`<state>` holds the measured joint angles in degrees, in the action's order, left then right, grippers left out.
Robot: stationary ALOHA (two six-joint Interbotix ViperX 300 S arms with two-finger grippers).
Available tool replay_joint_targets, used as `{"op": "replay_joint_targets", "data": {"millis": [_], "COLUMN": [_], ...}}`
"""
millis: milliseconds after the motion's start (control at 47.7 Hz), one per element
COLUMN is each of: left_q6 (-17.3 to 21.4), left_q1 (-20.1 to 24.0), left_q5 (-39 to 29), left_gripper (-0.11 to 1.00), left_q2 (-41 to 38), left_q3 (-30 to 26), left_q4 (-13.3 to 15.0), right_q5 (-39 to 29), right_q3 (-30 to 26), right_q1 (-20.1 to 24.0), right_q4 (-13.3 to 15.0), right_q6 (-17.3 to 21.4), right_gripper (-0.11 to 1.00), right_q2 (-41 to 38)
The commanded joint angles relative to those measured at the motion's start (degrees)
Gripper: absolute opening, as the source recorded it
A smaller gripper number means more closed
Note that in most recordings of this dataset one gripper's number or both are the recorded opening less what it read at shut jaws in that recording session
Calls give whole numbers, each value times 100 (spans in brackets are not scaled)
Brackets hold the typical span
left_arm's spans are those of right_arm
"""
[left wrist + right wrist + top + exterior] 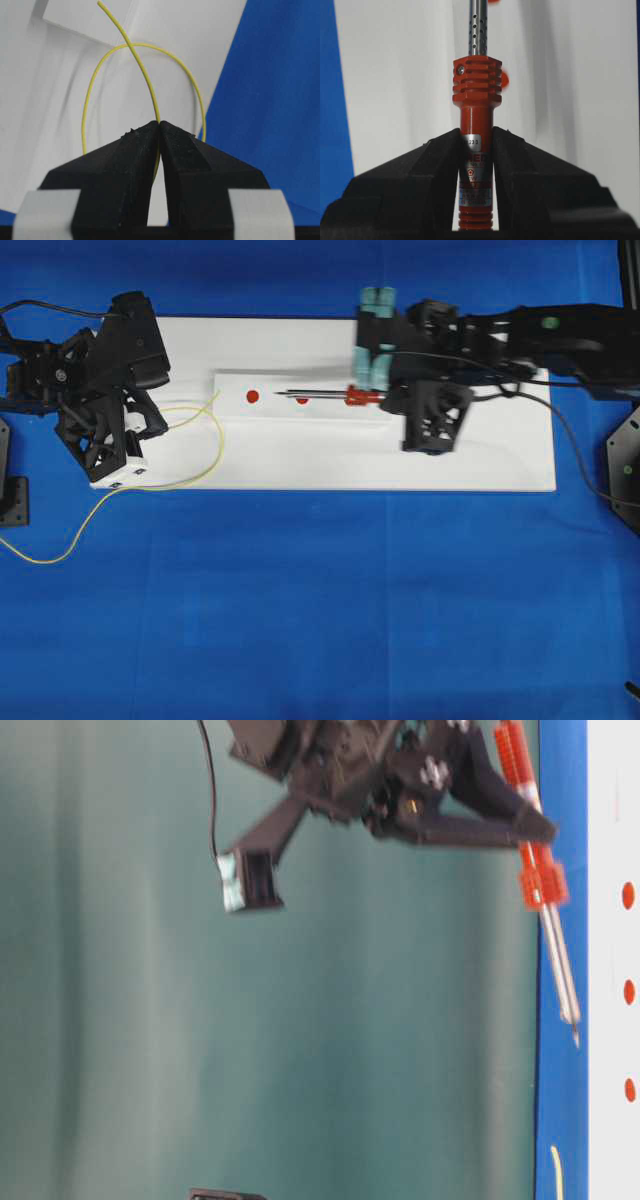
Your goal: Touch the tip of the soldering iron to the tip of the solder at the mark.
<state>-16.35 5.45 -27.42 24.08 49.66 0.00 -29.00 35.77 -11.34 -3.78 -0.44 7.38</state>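
**Inspector:** Soldering iron (330,394) is clamped by its red handle in the right gripper (476,145) fingers, shaft level above the white board (480,465), tip short of the red mark (253,395).

**Assistant:** And the solder (145,82)?

**Inspector:** Pinched between the left gripper (159,131) fingers, free end rising near the board's raised sheet, well apart from the tip.

**Assistant:** Advice?

**Inspector:** In my judgement, bring both tips over the mark slowly; the wire flexes, so steady it first, then advance the iron.
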Motion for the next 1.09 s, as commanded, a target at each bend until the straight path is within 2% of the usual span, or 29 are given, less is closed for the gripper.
{"op": "replay_joint_targets", "data": {"millis": [0,189,629,1069], "left_q6": [-18,-26,-9,79], "left_q1": [-9,-9,-9,-97], "left_q5": [26,26,26,-264], "left_gripper": [3,3,3,3], "left_q2": [62,44,-185,-1688], "left_q3": [-53,-62,-290,-1819], "left_q4": [-9,-9,-9,-9], "right_q5": [26,53,44,44], "right_q3": [141,519,554,562], "right_q1": [-44,-70,-70,-70], "right_q4": [18,79,211,220], "right_q6": [62,308,387,387], "right_gripper": [6,6,6,6], "right_q2": [396,747,782,747]}}
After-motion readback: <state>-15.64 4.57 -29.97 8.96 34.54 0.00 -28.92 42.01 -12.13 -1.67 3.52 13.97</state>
